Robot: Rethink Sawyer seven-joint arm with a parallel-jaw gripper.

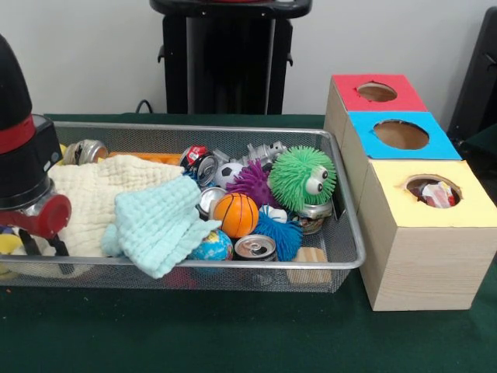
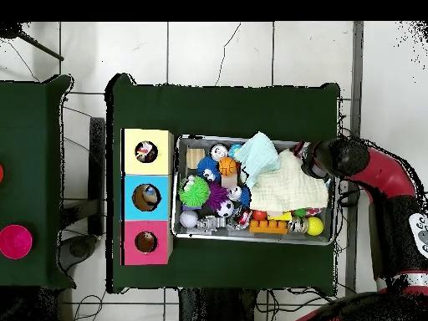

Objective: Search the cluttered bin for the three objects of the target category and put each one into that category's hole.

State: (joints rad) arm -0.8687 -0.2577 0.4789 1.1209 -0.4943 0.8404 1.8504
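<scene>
The silver wire-mesh bin (image 1: pixel 342 260) stands on the green table; it also shows in the overhead view (image 2: pixel 251 241). My gripper (image 1: pixel 43 247) is low at the bin's left end in the front view, over a cream cloth (image 1: pixel 85 198). In the overhead view the gripper (image 2: pixel 308 159) is at the bin's right end. No polka-dot cloth shows in the bin. The yellow-topped box (image 1: pixel 388 206) stands to the right of the bin. Its round hole (image 1: pixel 432 191) shows something white with red spots inside.
A mint cloth (image 1: pixel 159 225) lies against the cream one. A green fuzzy toy (image 1: pixel 303 177), a small basketball (image 1: pixel 235 214), drink cans (image 1: pixel 255 247), spiky balls and a wooden block (image 1: pixel 309 266) fill the bin's right half. Blue-topped (image 1: pixel 365 128) and red-topped (image 1: pixel 342 89) boxes stand behind the yellow one.
</scene>
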